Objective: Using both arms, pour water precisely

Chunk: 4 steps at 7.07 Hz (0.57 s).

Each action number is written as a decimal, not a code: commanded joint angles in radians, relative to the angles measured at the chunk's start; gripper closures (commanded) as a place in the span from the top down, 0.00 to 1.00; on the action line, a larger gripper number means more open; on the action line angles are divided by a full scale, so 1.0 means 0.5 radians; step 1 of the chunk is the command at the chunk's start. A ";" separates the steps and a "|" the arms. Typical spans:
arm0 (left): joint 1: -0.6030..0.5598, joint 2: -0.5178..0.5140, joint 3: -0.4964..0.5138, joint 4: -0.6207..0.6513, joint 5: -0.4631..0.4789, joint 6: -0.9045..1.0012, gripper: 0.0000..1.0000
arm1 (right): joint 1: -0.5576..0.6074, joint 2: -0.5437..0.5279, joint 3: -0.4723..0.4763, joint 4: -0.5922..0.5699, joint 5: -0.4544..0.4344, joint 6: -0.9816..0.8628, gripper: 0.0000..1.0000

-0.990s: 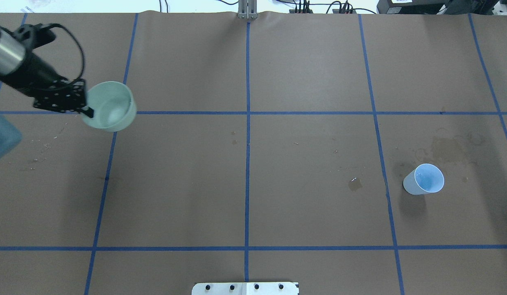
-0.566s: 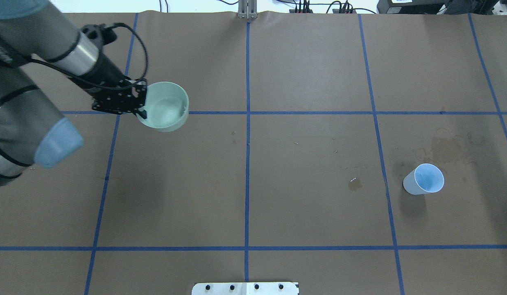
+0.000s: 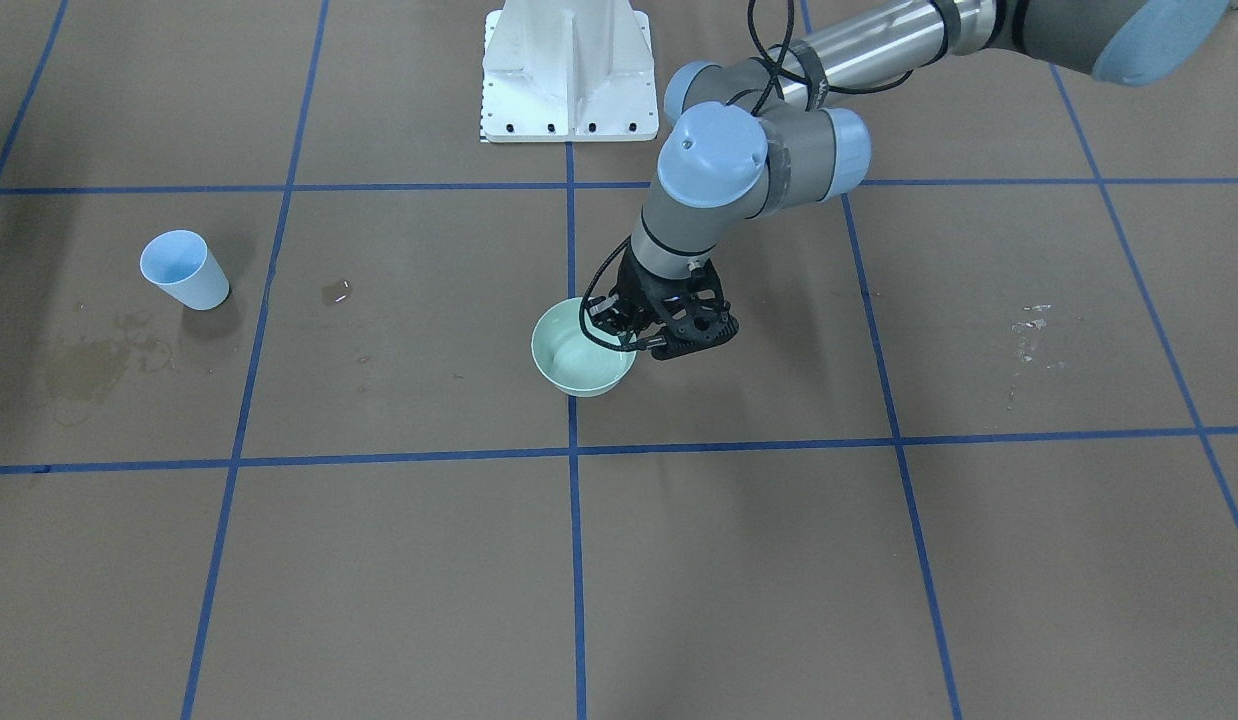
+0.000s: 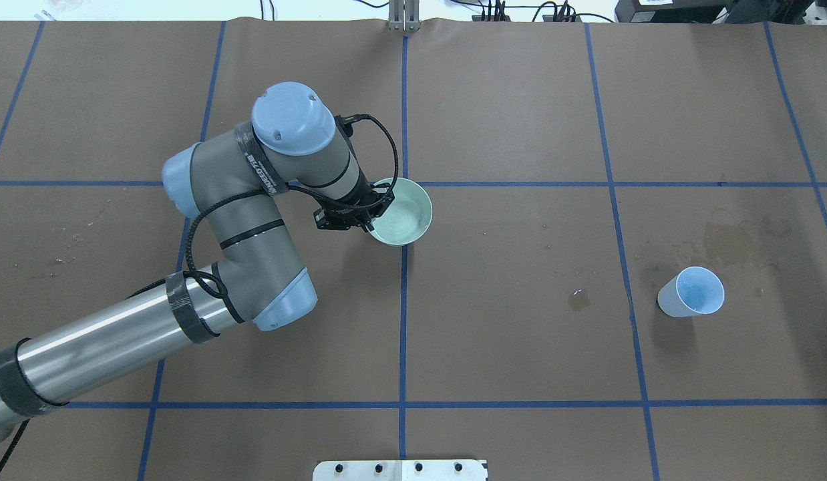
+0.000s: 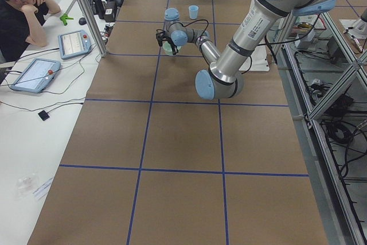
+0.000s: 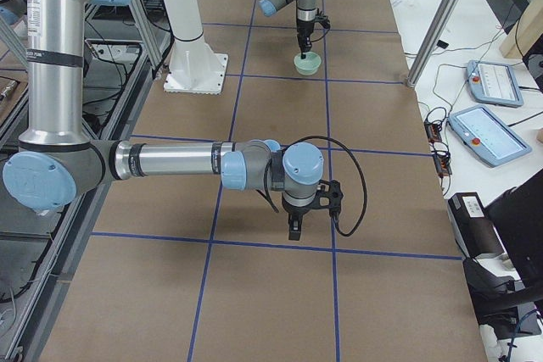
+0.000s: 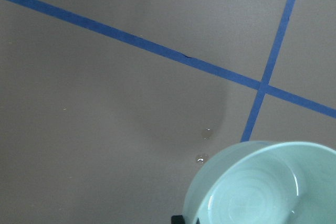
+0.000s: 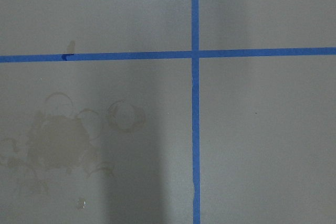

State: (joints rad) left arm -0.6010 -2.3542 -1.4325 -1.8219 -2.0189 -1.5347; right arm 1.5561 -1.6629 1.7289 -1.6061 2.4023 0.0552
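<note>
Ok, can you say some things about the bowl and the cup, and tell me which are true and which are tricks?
1. The left gripper grips the green bowl at its rim. True.
2. The blue cup lies on its side. False: it stands upright.
3. The bowl is right above the cup. False: they are far apart, and the bowl is near the middle line of the table.
4. A dark stain marks the table close to the cup. True.
</note>
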 commanded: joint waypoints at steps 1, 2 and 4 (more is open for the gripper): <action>0.045 -0.041 0.177 -0.132 0.050 -0.014 0.00 | -0.001 0.000 0.000 0.000 0.000 0.000 1.00; 0.045 -0.044 0.217 -0.172 0.050 -0.008 0.00 | -0.001 0.000 0.000 0.000 0.000 0.000 1.00; 0.018 -0.038 0.166 -0.170 0.053 0.065 1.00 | 0.002 0.006 0.015 0.000 0.000 0.000 1.00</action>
State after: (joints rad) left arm -0.5853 -2.3743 -1.3348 -1.9041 -1.9940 -1.5213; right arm 1.5564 -1.6613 1.7313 -1.6061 2.4022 0.0552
